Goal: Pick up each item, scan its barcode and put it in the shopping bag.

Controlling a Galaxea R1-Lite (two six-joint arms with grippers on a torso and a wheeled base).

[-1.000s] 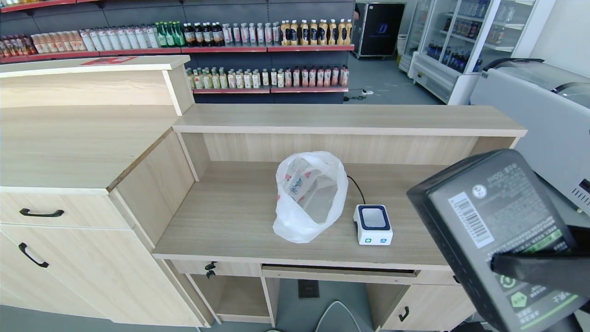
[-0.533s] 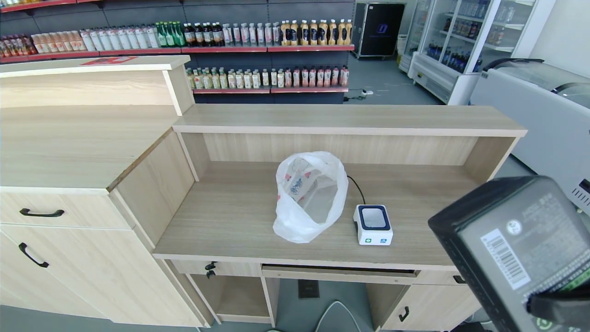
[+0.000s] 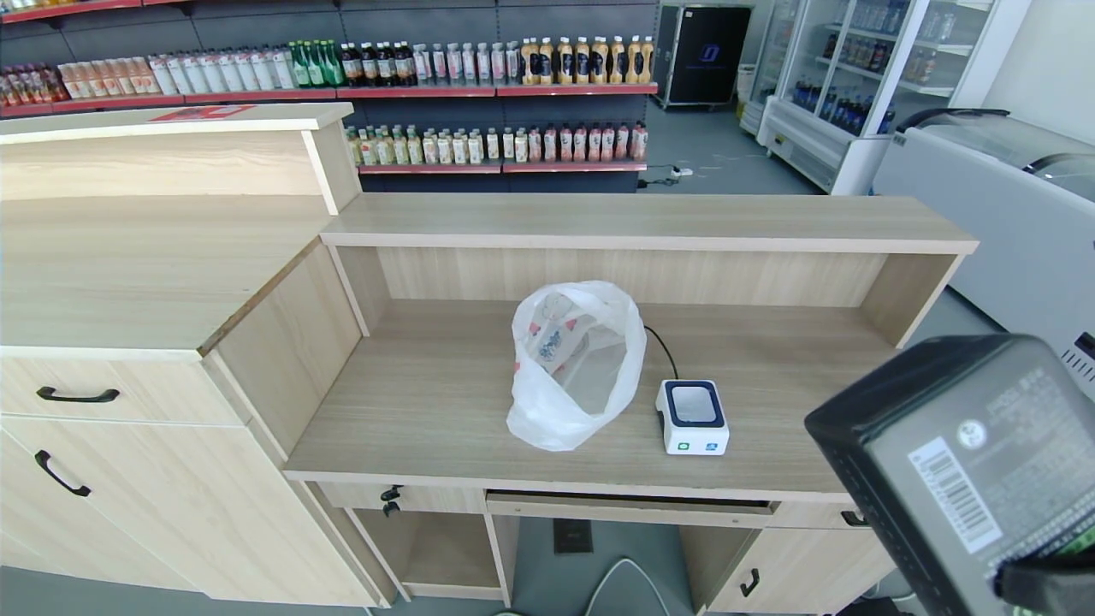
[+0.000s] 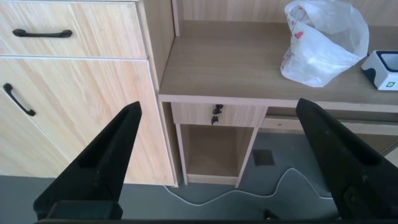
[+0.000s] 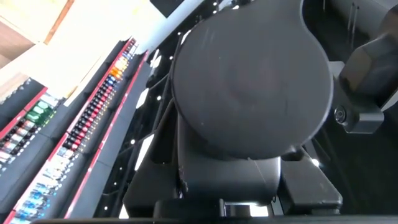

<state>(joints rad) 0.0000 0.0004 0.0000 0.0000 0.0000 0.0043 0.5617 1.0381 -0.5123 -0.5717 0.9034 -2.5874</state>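
On the wooden surface [image 3: 428, 402] sit two things: one white shopping bag [image 3: 575, 368], its mouth open toward the front, and one small white scanner [image 3: 693, 417] just beside it on the robot's right. A single black cable [image 3: 659, 342] runs from the scanner back behind the bag. Through the thin plastic there looks to be one pale pack [image 3: 552, 338] with red print, though the bag's folds blur it. One dark package [image 3: 949, 445] hangs in the air off the surface's front right corner, close to the head camera and tilted. Its one white barcode label [image 3: 954, 496] faces up toward that camera. The right hand [image 3: 1048, 586] grasps this package, one dark finger crossing its lower end. The left hand [image 4: 219, 106] hangs low before the surface's front edge, its two fingers [image 4: 93, 174] spread wide with nothing between them.
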